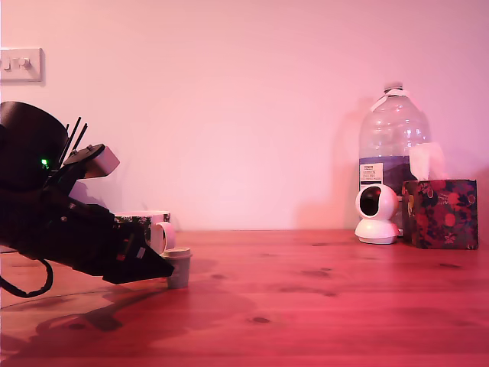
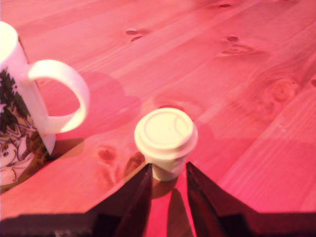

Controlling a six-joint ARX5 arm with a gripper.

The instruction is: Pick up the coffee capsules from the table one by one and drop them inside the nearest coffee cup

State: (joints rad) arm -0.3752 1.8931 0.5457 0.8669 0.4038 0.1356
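one coffee capsule (image 2: 166,134), one coffee cup (image 2: 19,118), one water bottle (image 1: 393,149), one small white camera (image 1: 377,213), one tissue box (image 1: 440,212), one wall switch (image 1: 21,65)

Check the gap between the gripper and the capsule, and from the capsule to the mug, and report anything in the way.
Nothing visible blocks either. The gripper is open with its fingertips at the base of the coffee capsule, which stands upright. Only bare table lies between the capsule and the coffee cup.

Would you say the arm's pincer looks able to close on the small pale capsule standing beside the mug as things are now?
Probably yes. The pincer is open, its two dark fingers flanking the base of the small pale tapered capsule, with nothing between them. The white printed ceramic mug stands apart to one side, clear of the approach.
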